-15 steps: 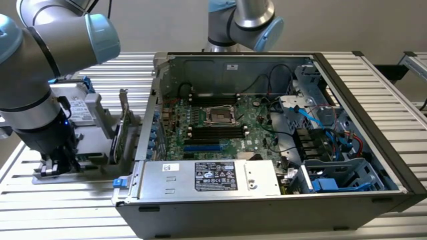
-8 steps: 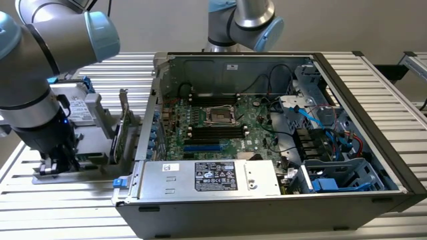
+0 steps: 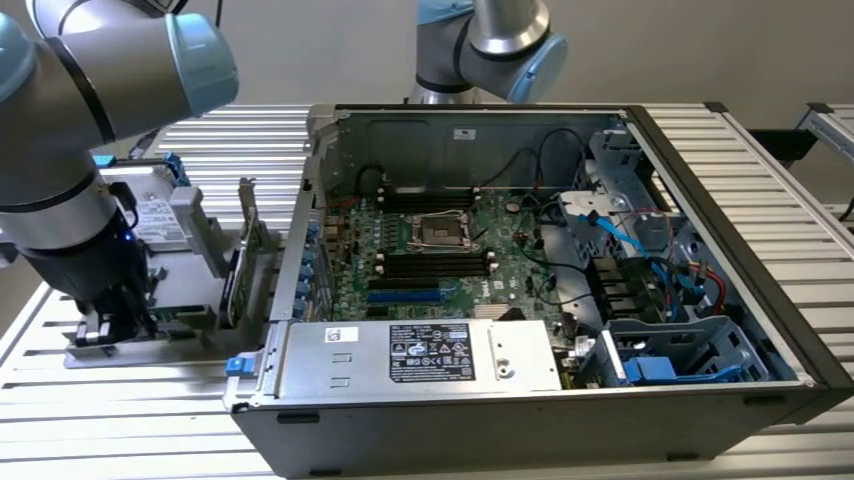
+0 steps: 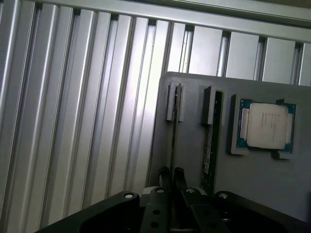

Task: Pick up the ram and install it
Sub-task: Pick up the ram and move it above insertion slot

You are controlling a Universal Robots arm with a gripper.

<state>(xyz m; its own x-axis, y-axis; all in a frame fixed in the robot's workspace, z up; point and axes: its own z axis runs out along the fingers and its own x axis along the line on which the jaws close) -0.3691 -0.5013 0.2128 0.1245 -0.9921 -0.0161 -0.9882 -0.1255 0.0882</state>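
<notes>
At the lower left of the exterior view, beside the open case, the gripper reaches down onto a grey holder. Its fingers are drawn close together, pinching the ram, which stands on edge in a slot of the holder so that both faces can be gripped. A second stick stands in the neighbouring slot, with a CPU lying flat in a recess just beyond. The memory slots lie in the middle of the case.

arm: silver-grey tubes, pale blue joint caps | wrist: black | hand: black, screw-studded base
</notes>
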